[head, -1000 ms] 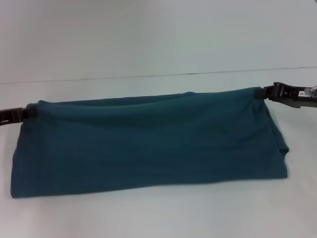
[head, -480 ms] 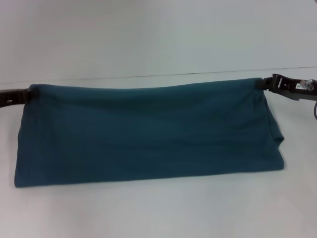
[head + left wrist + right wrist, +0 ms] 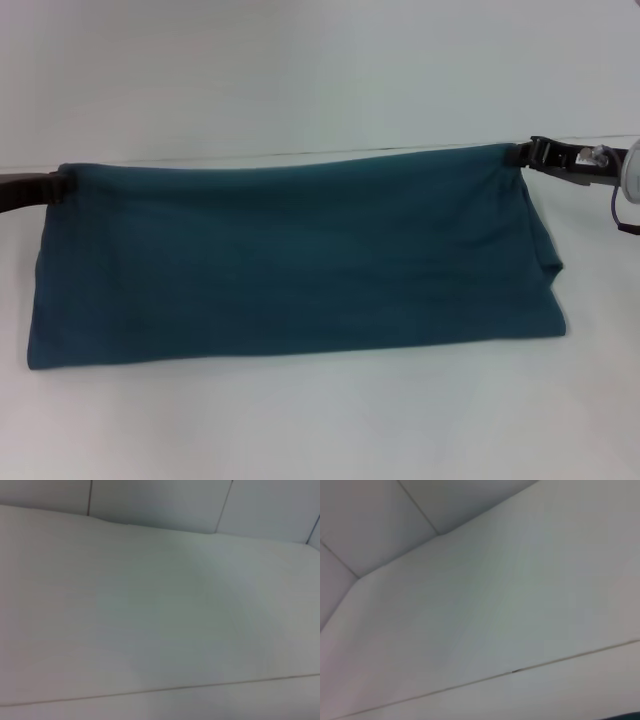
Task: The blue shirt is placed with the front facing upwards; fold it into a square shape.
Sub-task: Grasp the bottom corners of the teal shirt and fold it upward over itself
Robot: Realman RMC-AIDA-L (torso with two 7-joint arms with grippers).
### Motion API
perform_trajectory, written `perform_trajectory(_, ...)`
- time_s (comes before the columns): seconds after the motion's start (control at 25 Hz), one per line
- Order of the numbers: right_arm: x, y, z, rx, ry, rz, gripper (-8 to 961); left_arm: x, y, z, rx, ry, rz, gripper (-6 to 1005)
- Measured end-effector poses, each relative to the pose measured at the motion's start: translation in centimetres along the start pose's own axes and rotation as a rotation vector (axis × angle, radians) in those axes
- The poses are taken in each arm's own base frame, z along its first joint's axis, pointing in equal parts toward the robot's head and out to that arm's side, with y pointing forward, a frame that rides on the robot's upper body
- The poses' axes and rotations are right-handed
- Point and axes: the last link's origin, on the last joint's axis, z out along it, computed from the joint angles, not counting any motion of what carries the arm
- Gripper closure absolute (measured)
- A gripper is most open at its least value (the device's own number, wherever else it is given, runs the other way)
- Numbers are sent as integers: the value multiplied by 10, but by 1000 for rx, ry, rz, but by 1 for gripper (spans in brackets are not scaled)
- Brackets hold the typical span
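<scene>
The left gripper (image 3: 58, 186) is at the left side of the head view. It is closed tight on the top left corner of the blue shirt (image 3: 290, 260). Its dark arm runs off the left edge.

The blue shirt is in the middle, stretched wide between the two grippers. Its top edge is held up in a nearly straight line from one gripper to the other. The rest of the cloth slopes down toward the camera, and its bottom edge lies on the white table (image 3: 320, 430). The side that shows is plain dark teal, with no letters to see. Near the right end the cloth bunches into a small fold that sticks out at the side.

The right gripper (image 3: 528, 154) is at the right side, a little higher than the left one. It is pinched shut on the top right corner of the shirt. Some silver parts and a black cable (image 3: 620, 205) show on the arm behind it.

The two wrist views show only the white table and a pale wall behind it. A thin line runs across the table top. No fingers show there.
</scene>
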Motion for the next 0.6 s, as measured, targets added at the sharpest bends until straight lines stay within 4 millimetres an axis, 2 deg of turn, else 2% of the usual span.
perform_trajectory(0.32, -1, 3, 13, 61, -6, -39, 906, 2, 3, 7, 37, 12, 25, 965)
perform_trajectory(0.6, 4, 7, 24, 111, -17, -68, 905, -4, 9, 20, 99, 13, 88, 946)
